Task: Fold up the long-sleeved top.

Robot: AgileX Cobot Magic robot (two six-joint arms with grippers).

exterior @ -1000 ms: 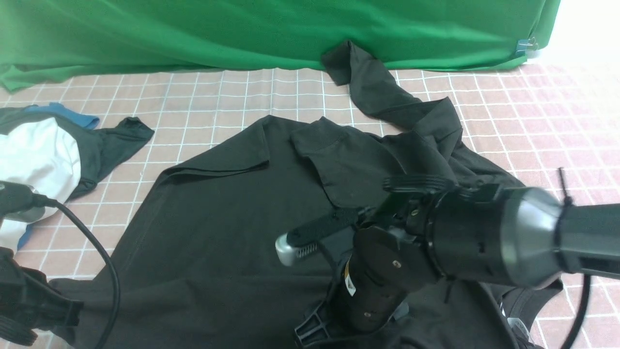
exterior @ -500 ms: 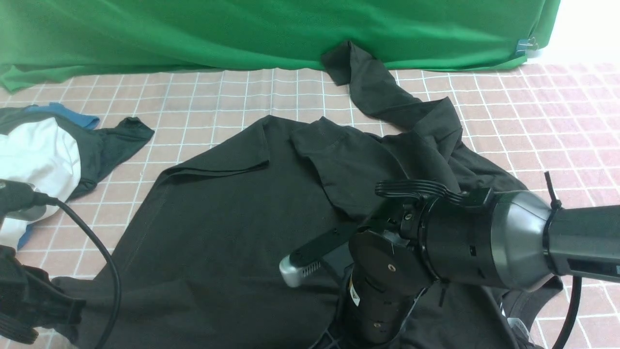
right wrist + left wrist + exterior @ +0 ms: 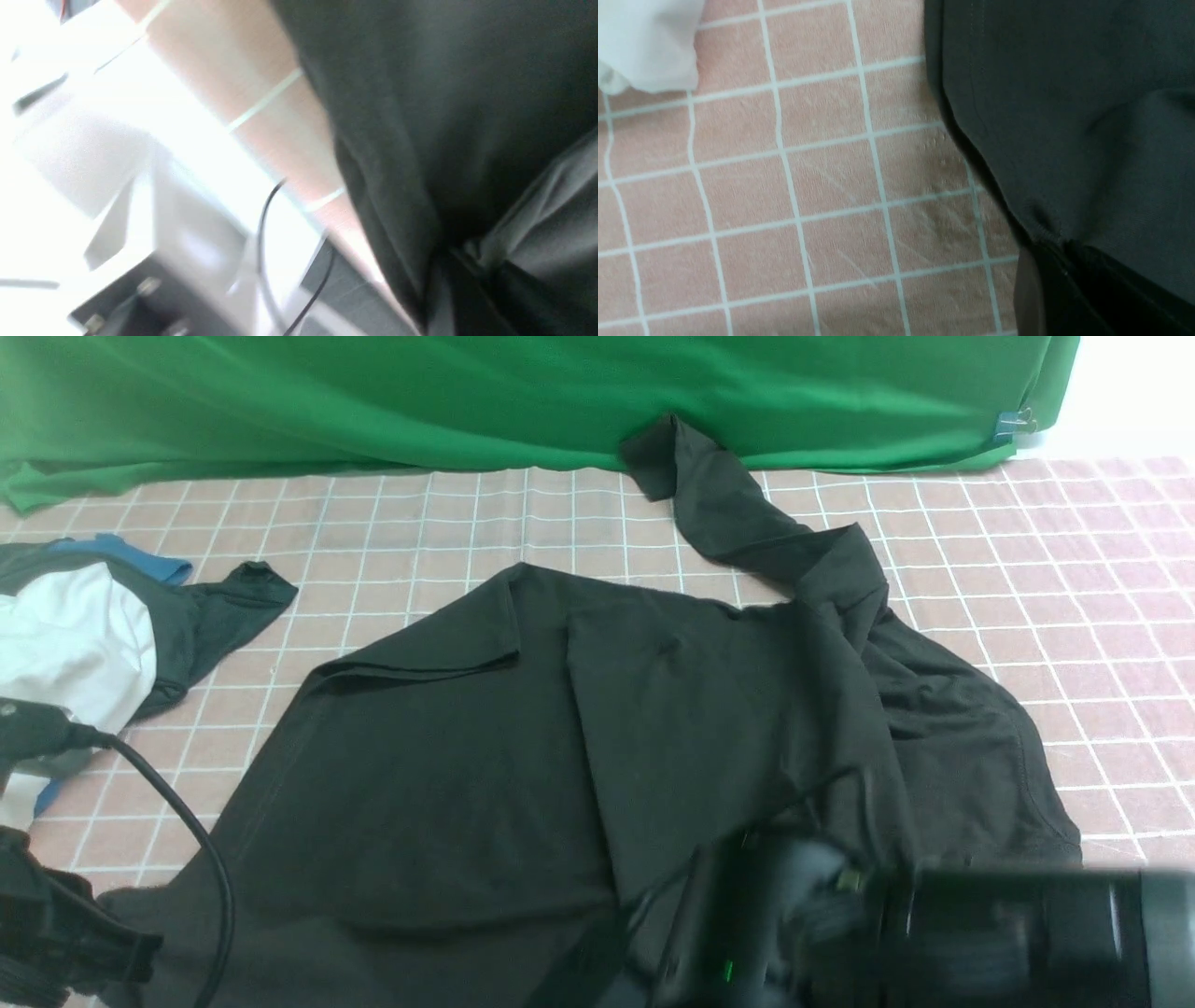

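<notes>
The long-sleeved top (image 3: 448, 756) is a big black garment spread over the checked table, with one sleeve (image 3: 728, 513) trailing back to the green cloth. My left gripper (image 3: 1057, 252) is shut on the top's hem corner (image 3: 1045, 228) at the near left, and one dark finger (image 3: 1029, 289) shows beside the pink checks. My right gripper (image 3: 448, 266) is shut on bunched black cloth (image 3: 444, 116) near the table's front edge. The right arm (image 3: 934, 924) shows as a low blur at the near right, over the top.
A white garment (image 3: 65, 635) and a smaller dark cloth with blue trim (image 3: 215, 607) lie at the far left. Green backdrop cloth (image 3: 467, 401) closes the back. A black cable (image 3: 187, 831) loops from the left arm. The pink checked tablecloth (image 3: 1074, 569) is bare at the right.
The right arm has moved back toward the near edge and its jaws have closed on the top. The rumpled flap in the middle now lies flatter, drawn forward. The left arm has barely moved.
</notes>
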